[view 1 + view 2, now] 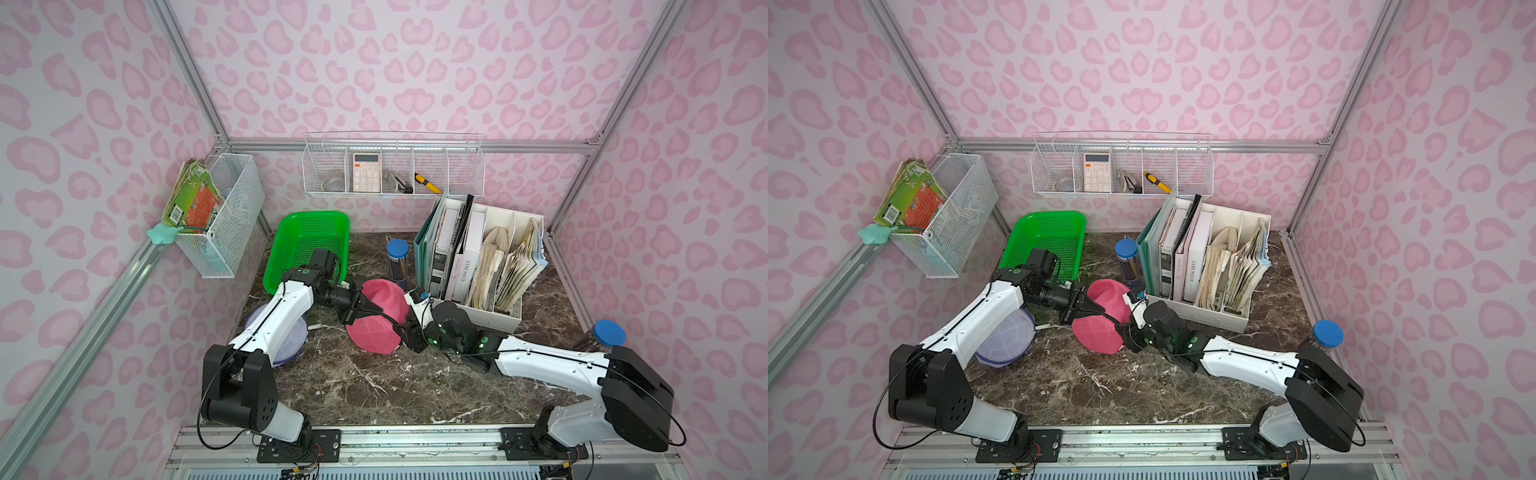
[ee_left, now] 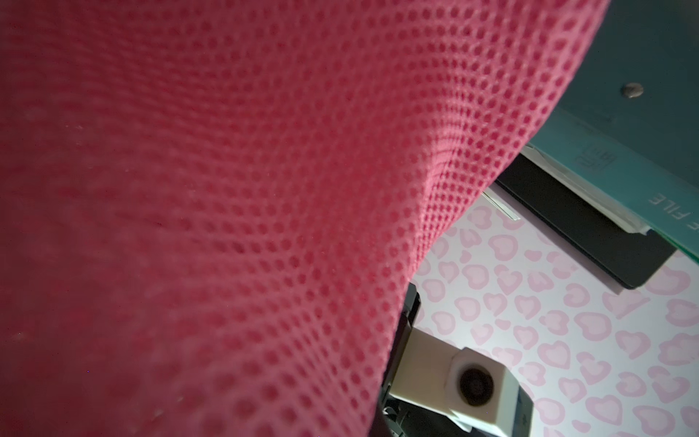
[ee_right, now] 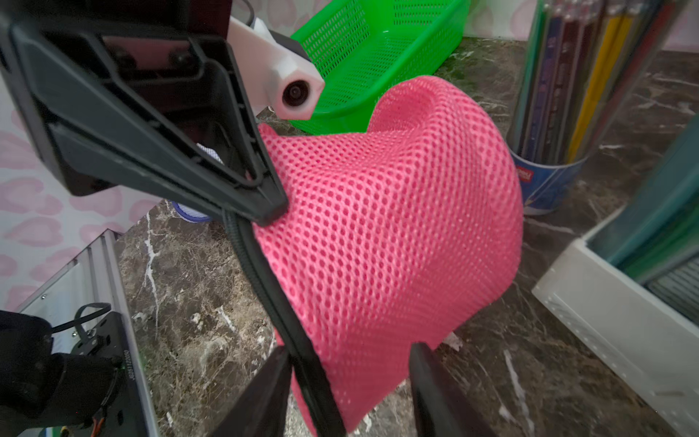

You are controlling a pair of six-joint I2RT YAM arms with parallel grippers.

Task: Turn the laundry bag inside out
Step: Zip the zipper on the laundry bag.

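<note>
Left wrist view: the laundry bag (image 2: 227, 189) fills my frame with pink mesh, hiding the left claw's tips. Right wrist view: the left claw (image 3: 270, 212), arm stretched low, pinches the bag's black rim (image 3: 257, 272). The right claw (image 3: 350, 350) straddles that rim further along, jaws half apart. The bag lies between both claws over the bench (image 3: 196, 302).

I see a dark marble tabletop (image 1: 374, 386). On it: green basket (image 1: 307, 241) back left, pencil jar (image 1: 397, 259) beside white file organizer (image 1: 498, 322), pale mesh bag (image 1: 289, 347) left, pink laundry bag (image 1: 374, 336) centre (partly lifted, base contact unclear).
</note>
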